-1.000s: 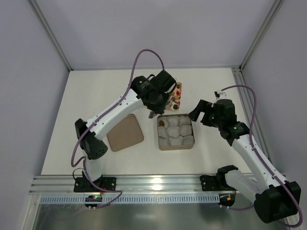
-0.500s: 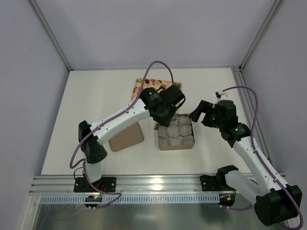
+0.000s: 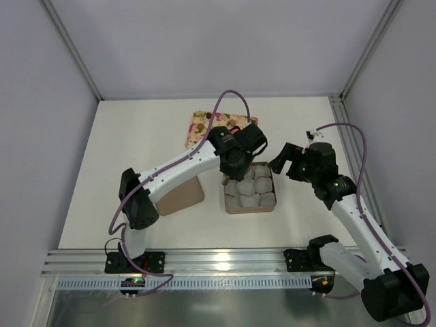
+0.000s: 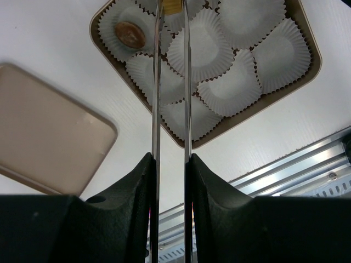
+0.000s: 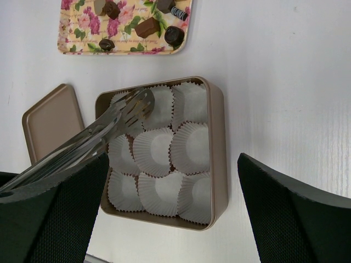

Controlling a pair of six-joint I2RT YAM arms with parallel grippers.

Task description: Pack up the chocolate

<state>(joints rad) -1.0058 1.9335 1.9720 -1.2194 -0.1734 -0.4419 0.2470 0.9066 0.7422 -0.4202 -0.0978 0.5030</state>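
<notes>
the left gripper (image 4: 169, 164) is clamped tight on metal tongs (image 4: 170, 82), whose tips pinch a tan chocolate piece (image 4: 173, 6) over the box (image 5: 216, 137). a dark piece (image 4: 130, 34) sits in one cup (image 4: 112, 19) inside the box. the right gripper (image 5: 173, 159) hangs wide open and empty beside the box. more chocolate (image 5: 145, 26) lies on the floral tray (image 5: 74, 27) beyond the box.

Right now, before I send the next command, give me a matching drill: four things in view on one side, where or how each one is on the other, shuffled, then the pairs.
Things:
1. box lid
2. flowered tray
3. round brown chocolate
4. right end effector

Places or states:
a. in a corner paper cup of the box
b. flat on the table beside the box
c. open, holding nothing
d. beyond the box from the arm bases, carrying loose chocolates

Pairs: 1-b; 2-d; 3-a; 4-c.
</notes>
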